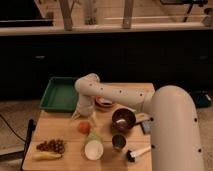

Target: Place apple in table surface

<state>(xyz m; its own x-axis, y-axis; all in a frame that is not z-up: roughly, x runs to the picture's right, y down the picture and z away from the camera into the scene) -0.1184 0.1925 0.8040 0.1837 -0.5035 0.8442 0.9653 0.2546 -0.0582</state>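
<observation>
The apple (84,127), small and orange-red, rests on the light-brown wooden table surface (60,125), left of centre. My gripper (84,118) hangs straight down from the white arm, just behind and above the apple. Its two pale fingers are spread apart, one (75,117) to the left and one to the right of the apple's top. They do not close on the apple.
A green tray (59,94) stands at the back left. A dark bowl (123,120) and a small reddish dish (104,103) sit right of the gripper. Grapes (51,145), a banana (46,156), a white cup (93,150) and a dark cup (118,141) fill the front.
</observation>
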